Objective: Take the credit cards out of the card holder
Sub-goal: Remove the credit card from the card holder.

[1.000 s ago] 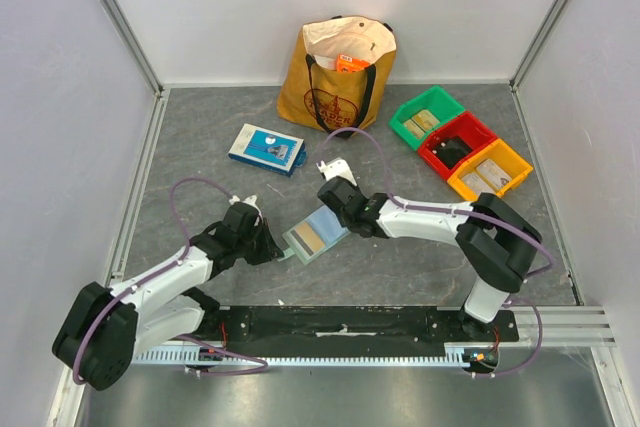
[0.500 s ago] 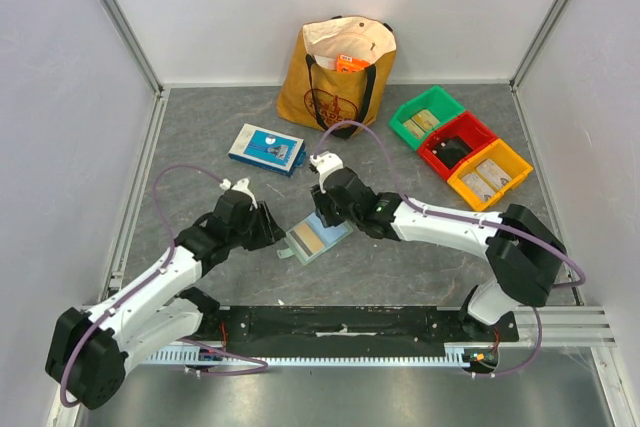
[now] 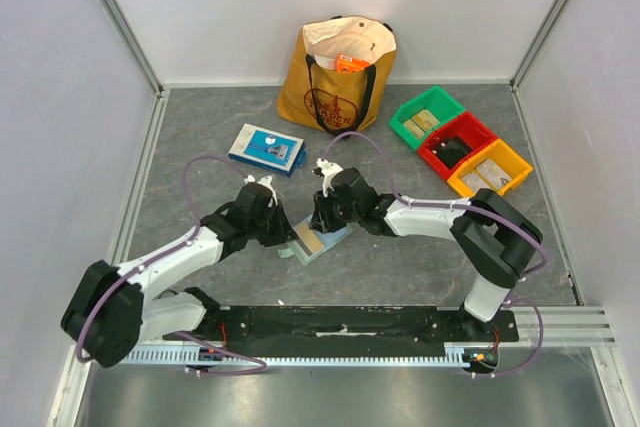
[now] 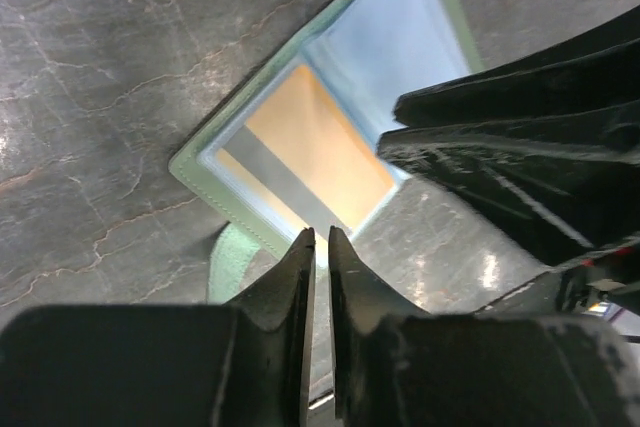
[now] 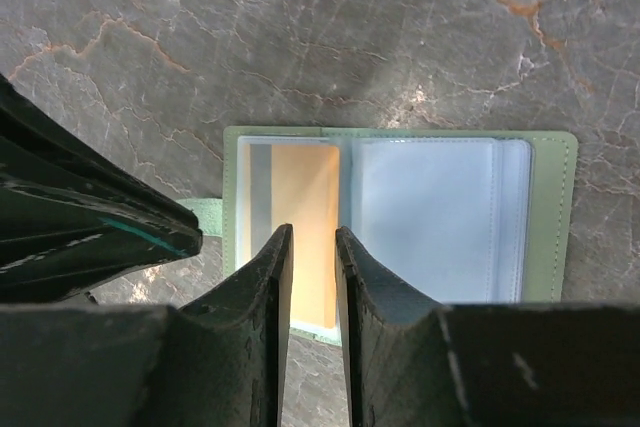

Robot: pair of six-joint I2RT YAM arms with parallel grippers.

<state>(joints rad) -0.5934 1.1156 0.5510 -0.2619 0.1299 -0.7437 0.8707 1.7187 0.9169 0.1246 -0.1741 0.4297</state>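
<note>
Between the two arms, near the middle of the counter (image 5: 400, 37), the card holder (image 5: 555, 217) lies open and flat with its clear pockets facing up. One card (image 5: 305, 197), orange with a grey stripe along one end, sits fully inside one pocket; the pocket beside it shows no card. The right hand (image 5: 313, 232) hangs over the holder's fold, at the card's inner edge. Its fingers stand a little apart with nothing between them, and whether the tips press on the plastic cannot be told. The left hand (image 4: 318, 237) comes in from the opposite side, with its tips at the holder's outer edge just beside the card's striped end. Its fingers are drawn almost together, leaving only a thin slit, and the views do not show whether they pinch the edge, the card or nothing. The step in hand looks like the first extraction: the holder is already open, but the card is not yet out. The next move probably calls for one hand to pin the holder down while the other catches the card's thin edge and slides it out along the pocket's opening. A slack hold would likely drag the whole holder across the counter instead.
</note>
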